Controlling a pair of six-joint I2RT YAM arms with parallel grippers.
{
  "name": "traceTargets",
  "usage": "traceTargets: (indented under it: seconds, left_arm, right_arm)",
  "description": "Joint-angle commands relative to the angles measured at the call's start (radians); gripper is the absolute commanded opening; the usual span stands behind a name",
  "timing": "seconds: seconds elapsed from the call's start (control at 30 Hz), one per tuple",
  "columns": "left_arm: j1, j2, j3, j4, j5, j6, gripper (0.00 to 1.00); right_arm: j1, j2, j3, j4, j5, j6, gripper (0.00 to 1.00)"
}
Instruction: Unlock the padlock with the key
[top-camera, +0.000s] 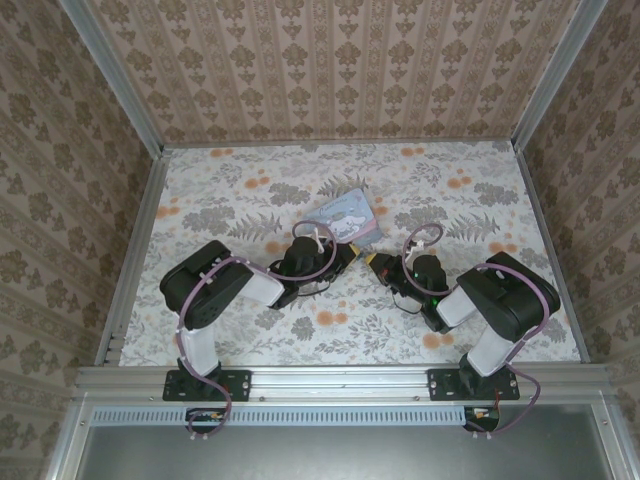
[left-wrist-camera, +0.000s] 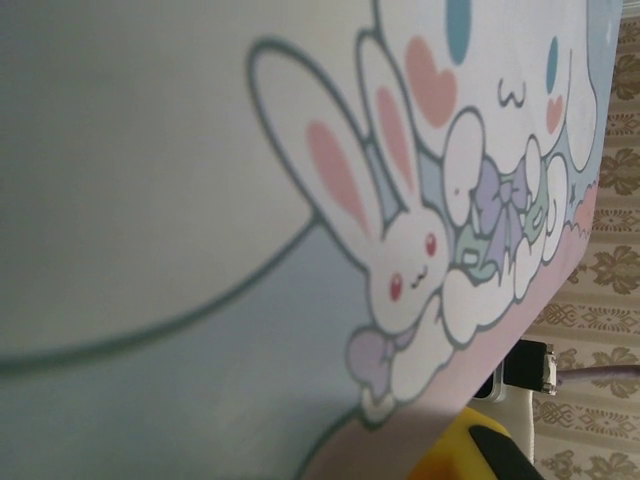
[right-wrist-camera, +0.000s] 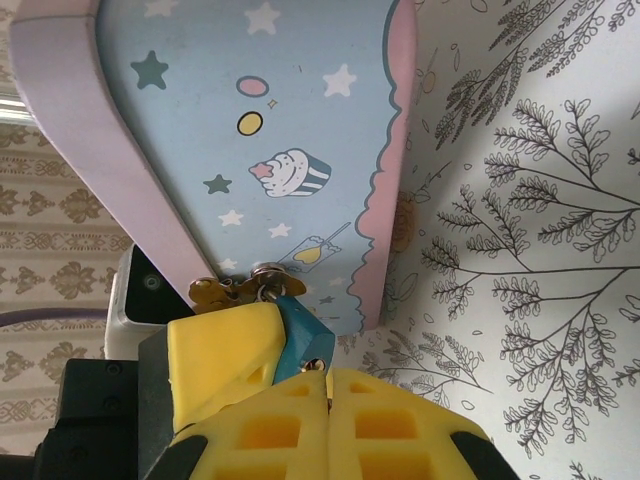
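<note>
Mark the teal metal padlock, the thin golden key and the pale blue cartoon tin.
Teal padlock (right-wrist-camera: 298, 335): right wrist view, body.
Golden key (right-wrist-camera: 215, 292): right wrist view, head.
Cartoon tin (right-wrist-camera: 300, 110): right wrist view, starry face.

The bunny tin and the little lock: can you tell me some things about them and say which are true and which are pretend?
1. The tin has a cupcake drawn on it. True.
2. The padlock is red. False: it is bluish.
3. The padlock sits between the yellow jaws of the right gripper. True.
4. The key lies far away from the tin. False: it is right at the tin's edge, beside the padlock.
5. The tin shows a white bunny with pink ears. True.
</note>
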Motion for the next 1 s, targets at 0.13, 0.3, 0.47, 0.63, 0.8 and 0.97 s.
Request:
traceTargets:
  seconds: [0.13,0.3,0.47,0.63,0.8,0.97]
  left_arm:
    - [-0.039,0.009,0.012,0.051,0.090,-0.175,0.00]
    - [-0.046,-0.009,0.018,0.037,0.075,-0.254,0.00]
    - [-0.048,-0.075,0.033,-0.099,0.073,-0.239,0.00]
    - [-0.036,-0.125,0.055,-0.194,0.072,-0.171,0.00]
    - [-0.032,-0.122,0.073,-0.194,0.075,-0.125,0.00]
    - [-0.036,-0.107,0.083,-0.172,0.069,-0.119,0.00]
  right_arm:
    - [-0.001,0.017,0.074,0.070,-0.085,-0.089,0.00]
    - [-0.007,0.005,0.087,0.069,-0.129,-0.165,0.00]
    - [-0.020,0.012,0.099,0.068,-0.161,-0.217,0.00]
    - [-0.037,0.033,0.106,0.069,-0.187,-0.243,0.00]
    - [-0.036,0.036,0.113,0.074,-0.192,-0.202,0.00]
    - [-0.033,0.030,0.102,0.074,-0.169,-0.152,0.00]
